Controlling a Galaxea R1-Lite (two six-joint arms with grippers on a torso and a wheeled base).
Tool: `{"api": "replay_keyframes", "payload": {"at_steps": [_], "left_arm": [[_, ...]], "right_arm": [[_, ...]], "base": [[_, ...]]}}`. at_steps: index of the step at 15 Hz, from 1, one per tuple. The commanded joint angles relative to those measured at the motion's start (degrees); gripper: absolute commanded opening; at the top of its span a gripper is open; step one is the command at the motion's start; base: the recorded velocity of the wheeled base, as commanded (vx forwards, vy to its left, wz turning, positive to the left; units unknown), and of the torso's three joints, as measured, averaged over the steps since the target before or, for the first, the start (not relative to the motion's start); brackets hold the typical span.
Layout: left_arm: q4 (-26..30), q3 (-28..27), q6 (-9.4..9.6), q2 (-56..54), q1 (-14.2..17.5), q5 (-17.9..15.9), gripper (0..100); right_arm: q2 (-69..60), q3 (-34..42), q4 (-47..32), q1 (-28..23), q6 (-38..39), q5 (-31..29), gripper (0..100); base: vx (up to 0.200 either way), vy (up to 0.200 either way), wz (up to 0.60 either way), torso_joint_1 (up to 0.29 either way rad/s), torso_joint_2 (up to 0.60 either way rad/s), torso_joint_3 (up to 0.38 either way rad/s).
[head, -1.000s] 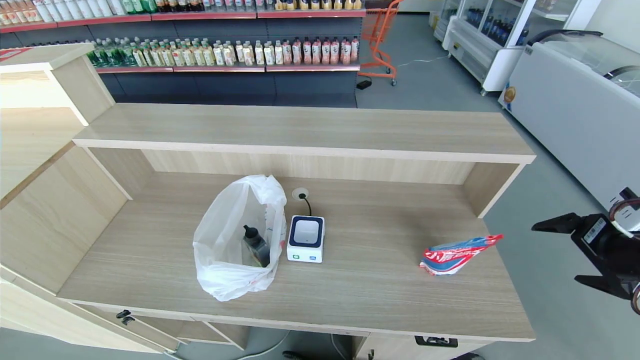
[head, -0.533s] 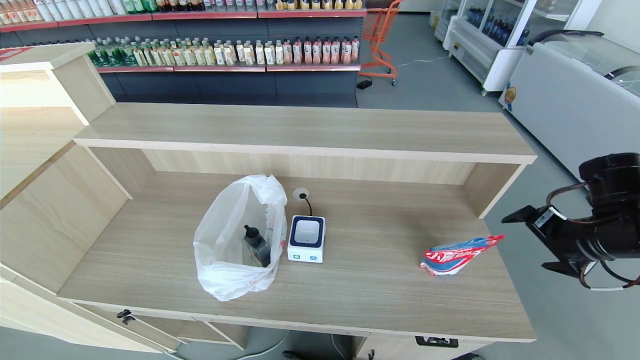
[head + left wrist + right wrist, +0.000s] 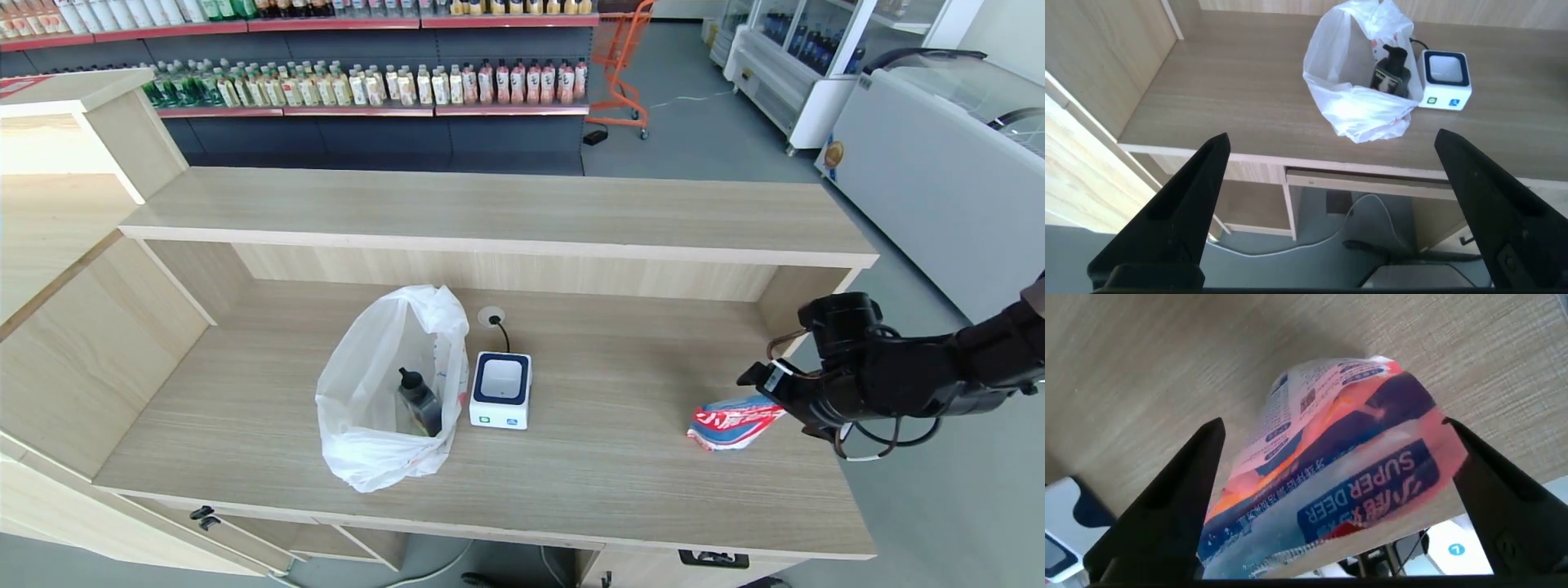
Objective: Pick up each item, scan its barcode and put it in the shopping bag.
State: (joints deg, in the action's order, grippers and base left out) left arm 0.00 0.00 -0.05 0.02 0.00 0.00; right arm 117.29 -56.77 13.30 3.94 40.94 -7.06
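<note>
A red, blue and white snack bag (image 3: 729, 424) (image 3: 1347, 482) stands upright near the right end of the wooden counter (image 3: 604, 465). My right gripper (image 3: 780, 404) (image 3: 1333, 429) is open, with its fingers on either side of the bag's right end. A white plastic shopping bag (image 3: 371, 408) (image 3: 1351, 106) stands open left of centre with a dark bottle (image 3: 418, 402) (image 3: 1391, 70) inside. The white barcode scanner (image 3: 500, 389) (image 3: 1443, 69) sits right beside it. My left gripper (image 3: 1333, 140) hangs open with nothing in it, out past the counter's front edge.
A raised shelf (image 3: 490, 212) overhangs the back of the counter, with side walls at both ends. The scanner's cable (image 3: 499, 333) runs to a grommet behind it. Bare counter lies between scanner and snack bag. Drawers (image 3: 1372, 184) sit under the front edge.
My right arm has swung in from beside the counter's right end toward the left, and its open fingers now straddle the snack bag. Nothing on the counter has moved.
</note>
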Motion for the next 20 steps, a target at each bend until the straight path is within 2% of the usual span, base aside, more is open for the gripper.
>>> {"api": "replay_keyframes", "payload": {"at_steps": [1, 8, 10, 12, 14, 15, 16, 18, 20], "left_arm": [[0.0, 0.0, -0.04, 0.1, 0.0, 0.0, 100], [0.0, 0.0, -0.04, 0.0, 0.0, 0.0, 100], [0.0, 0.0, -0.04, 0.1, 0.0, 0.0, 100], [0.0, 0.0, -0.04, 0.0, 0.0, 0.0, 100], [0.0, 0.0, -0.04, 0.1, 0.0, 0.1, 100], [0.0, 0.0, -0.04, 0.1, 0.0, 0.0, 100], [0.0, 0.0, -0.04, 0.0, 0.0, 0.0, 100], [0.0, 0.0, -0.04, 0.0, 0.0, 0.1, 100], [0.0, 0.0, -0.04, 0.0, 0.0, 0.0, 100]], "right_arm": [[5.9, -3.4, 0.5, 0.9, -0.6, -0.7, 0], [9.6, -3.7, 0.6, 2.0, -13.1, -5.1, 0], [7.2, -2.3, 0.7, 3.2, -19.2, -8.8, 0], [0.5, -1.4, 0.8, 3.3, -24.1, -6.9, 0], [-7.2, -0.4, 1.1, 2.8, -27.7, 9.4, 0], [-8.7, 0.3, 1.0, 2.2, -29.2, 15.7, 0], [-11.8, 1.5, 1.4, 1.0, -33.4, 25.6, 0], [-16.7, 3.2, 2.5, 1.2, -37.2, 37.1, 0], [-18.7, 4.3, 9.1, 2.0, -38.0, 52.6, 0]], "base": [[0.0, 0.0, 0.0, 0.0, 0.0, 0.0], [0.0, 0.0, 0.0, 0.0, 0.0, 0.0], [0.0, 0.0, 0.0, 0.0, 0.0, 0.0], [0.0, 0.0, 0.0, 0.0, 0.0, 0.0], [0.0, 0.0, 0.0, 0.0, 0.0, 0.0], [0.0, 0.0, 0.0, 0.0, 0.0, 0.0], [0.0, 0.0, 0.0, 0.0, 0.0, 0.0], [0.0, 0.0, 0.0, 0.0, 0.0, 0.0], [0.0, 0.0, 0.0, 0.0, 0.0, 0.0]]}}
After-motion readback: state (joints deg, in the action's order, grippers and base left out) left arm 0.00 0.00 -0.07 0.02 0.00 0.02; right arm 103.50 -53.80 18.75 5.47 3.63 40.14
